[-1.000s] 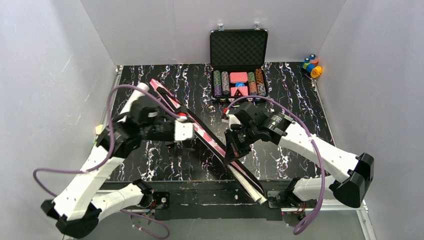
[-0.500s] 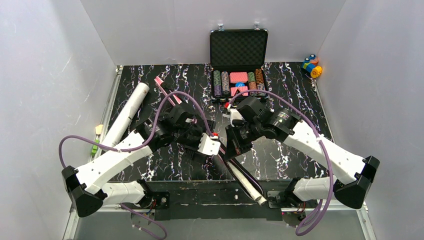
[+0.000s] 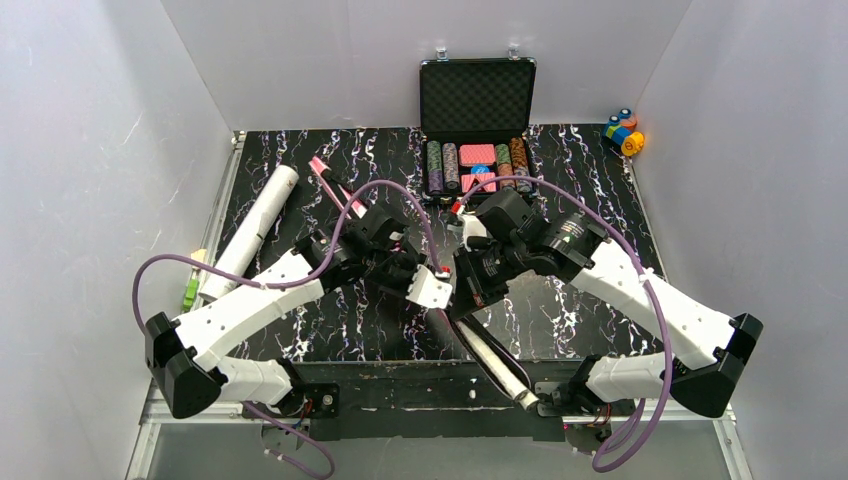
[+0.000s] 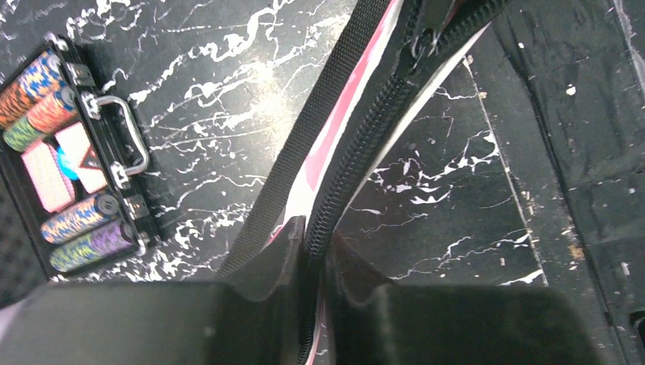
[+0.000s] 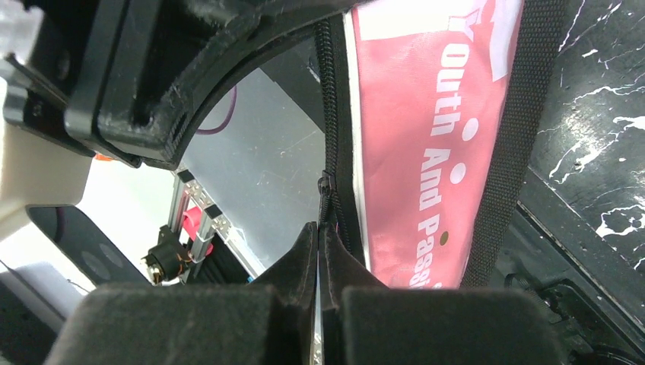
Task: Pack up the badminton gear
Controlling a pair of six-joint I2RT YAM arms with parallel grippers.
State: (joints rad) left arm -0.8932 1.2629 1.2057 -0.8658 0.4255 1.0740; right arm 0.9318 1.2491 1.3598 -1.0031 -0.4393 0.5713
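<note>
Swung in from 9 o'clock, the left gripper (image 4: pixel 313 243) pinches the bag (image 4: pixel 342 137) by its zip edge, bracing it. The right gripper (image 5: pixel 319 243) clamps the zipper pull (image 5: pixel 325 194).

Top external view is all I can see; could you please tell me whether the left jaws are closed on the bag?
Observer: Yes. The left wrist view shows the left jaws pinching the pink bag along its black zip.
Operator: Thank you. What are the right jaws holding?
Observer: The right wrist view shows them shut on the zip pull, beside the bag's white lettering.
</note>
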